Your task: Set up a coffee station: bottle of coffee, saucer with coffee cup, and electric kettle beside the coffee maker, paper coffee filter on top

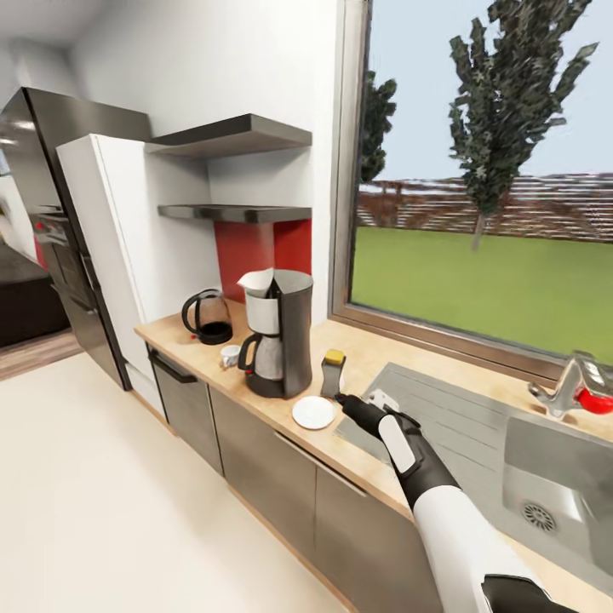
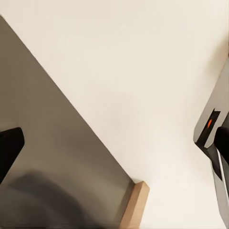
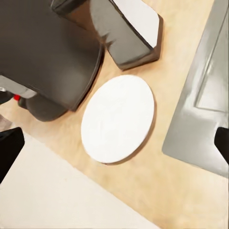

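On the left of the head view your electric kettle (image 1: 207,317) stood near the end of the desk (image 1: 375,358), beside the tall white cabinet (image 1: 111,247). It was a little apart from the coffee maker (image 1: 278,345), so I judge it could yet go closer. Between them lay the coffee cup (image 1: 230,355), on the bare wood rather than on its saucer; that step looked undone.

The coffee maker kept its place against the red backsplash (image 1: 260,247), under the two shelves (image 1: 234,174), and the paper coffee filter (image 1: 258,280) already sat in its top. Just to its right stood the bottle of coffee (image 1: 333,373) with its yellow cap, close beside the machine, as the task wants.

In front of the bottle lay the saucer (image 1: 313,412), flat on the wood near the desk's front edge and just beside the coffee maker's base. Your right hand (image 1: 349,403) hovered just to the saucer's right, and in the right wrist view its fingers were spread wide with nothing between them and the saucer (image 3: 118,119) lying free below. I read that as you being about to pick it up.

Your left hand (image 2: 114,143) hung low over the pale floor (image 2: 143,62) beside a cabinet's side, its dark fingertips wide apart and empty.

Farther right the desk ran on to the sink (image 1: 545,477) and tap (image 1: 569,385), under a big window (image 1: 485,170) giving on lawn and trees.
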Available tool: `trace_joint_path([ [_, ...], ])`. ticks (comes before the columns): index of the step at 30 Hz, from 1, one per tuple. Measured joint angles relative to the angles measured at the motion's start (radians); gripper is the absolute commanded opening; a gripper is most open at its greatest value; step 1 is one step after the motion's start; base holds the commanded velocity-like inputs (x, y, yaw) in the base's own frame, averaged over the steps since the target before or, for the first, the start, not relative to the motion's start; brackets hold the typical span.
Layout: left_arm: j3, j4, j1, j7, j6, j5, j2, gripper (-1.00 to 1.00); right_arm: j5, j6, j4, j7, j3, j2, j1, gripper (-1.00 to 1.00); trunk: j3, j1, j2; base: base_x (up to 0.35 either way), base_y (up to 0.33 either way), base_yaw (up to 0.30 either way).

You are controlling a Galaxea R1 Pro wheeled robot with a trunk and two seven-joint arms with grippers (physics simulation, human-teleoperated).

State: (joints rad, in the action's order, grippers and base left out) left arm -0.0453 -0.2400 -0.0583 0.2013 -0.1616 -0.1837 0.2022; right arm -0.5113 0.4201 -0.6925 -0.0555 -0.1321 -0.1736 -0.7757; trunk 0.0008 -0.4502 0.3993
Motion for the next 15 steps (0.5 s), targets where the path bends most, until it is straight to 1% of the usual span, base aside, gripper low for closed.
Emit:
trace_joint_path([
  [3,-0.001,0.001,0.0,0.0,0.0,0.0,0.0,1.0,0.0,0.0,0.011,0.0,0.0,0.0,0.0,1.0,0.0,0.0,0.0,-0.307,0.04,0.263],
  [6,-0.002,0.0,0.0,0.0,0.0,0.0,0.0,1.0,0.0,0.0,0.017,0.0,0.0,0.0,0.001,1.0,0.0,0.0,0.0,-0.241,0.136,0.272],
  [10,-0.003,-0.002,0.0,0.0,0.0,0.0,-0.001,1.0,0.0,0.0,0.02,0.0,0.0,0.0,0.001,1.0,0.0,0.0,0.0,-0.157,0.245,0.275],
  [15,-0.004,-0.006,0.0,0.0,0.0,0.001,-0.001,1.0,0.0,0.0,0.028,0.0,0.001,0.0,0.001,1.0,0.0,0.001,0.0,-0.046,0.291,0.275],
])
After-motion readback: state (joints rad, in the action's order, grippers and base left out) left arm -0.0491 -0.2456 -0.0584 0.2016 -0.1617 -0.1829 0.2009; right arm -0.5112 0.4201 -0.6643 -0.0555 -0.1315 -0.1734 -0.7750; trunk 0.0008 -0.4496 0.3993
